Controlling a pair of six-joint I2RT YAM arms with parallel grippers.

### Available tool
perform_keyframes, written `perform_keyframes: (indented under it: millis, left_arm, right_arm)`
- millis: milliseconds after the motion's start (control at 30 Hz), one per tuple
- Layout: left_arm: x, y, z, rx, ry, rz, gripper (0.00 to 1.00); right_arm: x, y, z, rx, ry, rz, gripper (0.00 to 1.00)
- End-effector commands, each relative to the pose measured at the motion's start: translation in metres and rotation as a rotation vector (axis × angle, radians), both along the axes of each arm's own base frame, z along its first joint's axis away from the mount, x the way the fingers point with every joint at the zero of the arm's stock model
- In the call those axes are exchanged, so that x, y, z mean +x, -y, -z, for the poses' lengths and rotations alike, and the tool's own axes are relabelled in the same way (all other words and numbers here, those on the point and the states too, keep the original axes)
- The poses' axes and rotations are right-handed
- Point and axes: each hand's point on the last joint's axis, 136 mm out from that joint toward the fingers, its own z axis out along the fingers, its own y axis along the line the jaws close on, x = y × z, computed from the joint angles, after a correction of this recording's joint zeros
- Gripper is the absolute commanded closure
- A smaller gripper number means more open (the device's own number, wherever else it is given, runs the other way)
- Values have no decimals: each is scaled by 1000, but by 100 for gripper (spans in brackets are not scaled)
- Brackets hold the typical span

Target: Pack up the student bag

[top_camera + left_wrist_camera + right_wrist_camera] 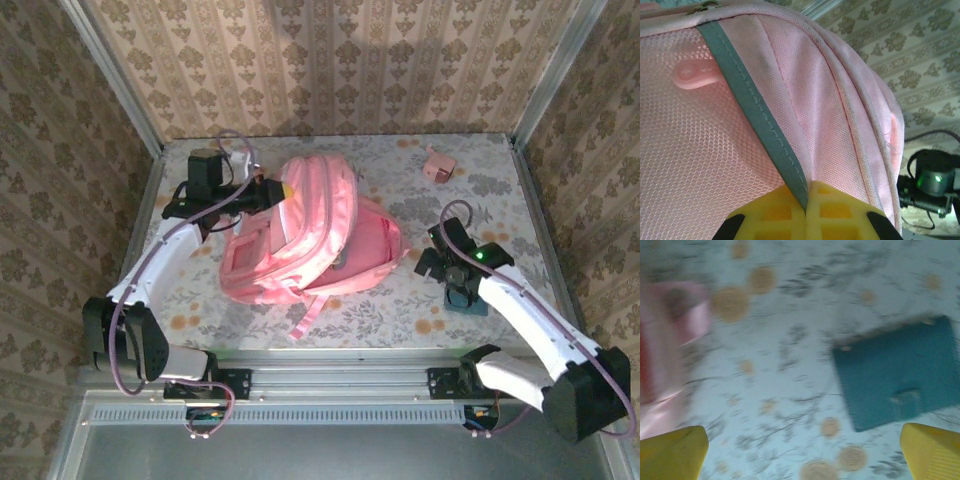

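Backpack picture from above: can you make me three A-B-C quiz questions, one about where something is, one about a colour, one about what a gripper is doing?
1. Where is the small pink box? A at the table's far right, apart from the backpack; B on top of it; C in a gripper.
2. What colour is the flat square below the right gripper? A red; B white; C teal.
3. How is the left gripper? A wide open; B shut on the backpack's fabric; C holding the box.
Answers: 1 A, it sits alone there. 2 C, it looks teal. 3 B, its yellow fingers pinch a seam.
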Motion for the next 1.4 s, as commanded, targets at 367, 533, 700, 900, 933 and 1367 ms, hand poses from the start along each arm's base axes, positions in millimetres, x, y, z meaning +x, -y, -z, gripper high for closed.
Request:
perform_keyframes:
  millis: [367, 533, 700, 900, 933, 1367]
  left_arm:
    - [-14, 12, -13, 21, 81, 70, 100]
    - [-15, 13, -15, 15, 87, 77, 100]
    - [-14, 13, -12, 20, 83, 78, 100]
    - [-13, 13, -7, 30, 72, 73, 100]
    - [-12, 13, -5, 37, 65, 71, 100]
    - [-12, 14, 4, 67, 53, 74, 100]
  right_arm:
    - [14, 38, 75, 150, -108, 279, 0]
    - [29, 14, 83, 284, -78, 215, 0]
    - [48, -3, 77, 370, 5, 129, 0]
    - [62, -19, 64, 429, 51, 38, 0]
    - [64, -20, 60, 417, 54, 19, 0]
    - [18, 23, 23, 174, -47, 370, 0]
